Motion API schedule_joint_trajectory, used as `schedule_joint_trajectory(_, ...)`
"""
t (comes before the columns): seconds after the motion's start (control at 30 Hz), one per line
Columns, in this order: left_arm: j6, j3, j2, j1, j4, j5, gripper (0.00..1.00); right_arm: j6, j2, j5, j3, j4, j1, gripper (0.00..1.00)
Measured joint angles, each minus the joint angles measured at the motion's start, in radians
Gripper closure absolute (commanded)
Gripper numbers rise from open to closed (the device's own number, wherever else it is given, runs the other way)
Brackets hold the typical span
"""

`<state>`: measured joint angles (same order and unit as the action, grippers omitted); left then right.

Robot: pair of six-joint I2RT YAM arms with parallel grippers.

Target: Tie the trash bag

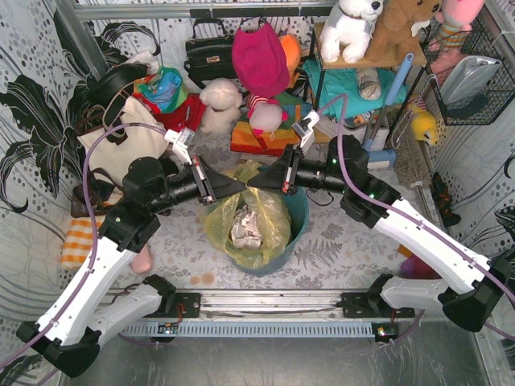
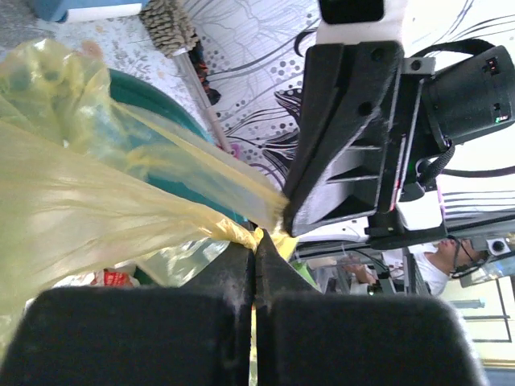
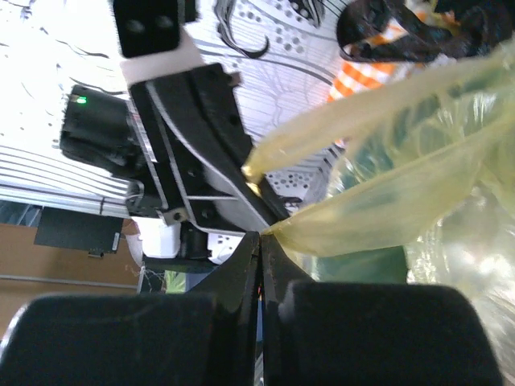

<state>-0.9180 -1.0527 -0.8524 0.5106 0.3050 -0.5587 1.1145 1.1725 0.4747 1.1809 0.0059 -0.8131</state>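
Note:
The trash bag [image 1: 265, 219], thin yellow plastic with crumpled white paper [image 1: 244, 227] inside, sits in a round teal bucket [image 1: 299, 215] at the table's middle. Above it, my two grippers meet tip to tip. My left gripper [image 1: 240, 186] is shut on a stretched flap of the bag's rim [image 2: 96, 201], pinched at its tips [image 2: 256, 241]. My right gripper [image 1: 254, 183] is shut on the opposite flap [image 3: 386, 217], pinched at its tips [image 3: 260, 237]. Each wrist view shows the other gripper close by, holding its own pulled-up flap.
A cream tote bag [image 1: 121, 145] lies at the left and an orange checked cloth [image 1: 80, 241] beside the left arm. Stuffed toys [image 1: 259, 64] and handbags crowd the back. A wire basket [image 1: 471, 76] hangs at the right. A metal rail [image 1: 265, 304] runs along the near edge.

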Motion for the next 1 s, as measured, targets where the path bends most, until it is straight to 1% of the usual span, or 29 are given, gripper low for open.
schedule_joint_trajectory(0.23, -0.011, -0.051, -0.035, 0.0, -0.038, -0.027, 1.0, -0.039, 0.007, -0.04, 0.13, -0.045, 0.0, 1.0)
schedule_joint_trajectory(0.43, 0.002, -0.127, -0.072, 0.0, -0.032, -0.01, 1.0, -0.081, 0.005, -0.127, 0.186, -0.081, 0.0, 1.0)
schedule_joint_trajectory(0.53, 0.023, -0.163, -0.097, 0.0, -0.001, 0.022, 1.0, -0.104, -0.003, -0.185, 0.201, -0.117, 0.0, 1.0)
schedule_joint_trajectory(0.73, 0.068, -0.183, -0.137, 0.0, 0.043, 0.079, 1.0, -0.179, -0.015, -0.328, 0.274, -0.232, 0.0, 1.0)
schedule_joint_trajectory(0.87, 0.119, -0.22, -0.18, -0.002, 0.116, 0.148, 1.0, -0.227, -0.031, -0.427, 0.31, -0.265, 0.0, 1.0)
schedule_joint_trajectory(1.0, 0.168, -0.258, -0.207, -0.008, 0.189, 0.23, 1.0, -0.253, -0.029, -0.505, 0.309, -0.283, 0.0, 1.0)
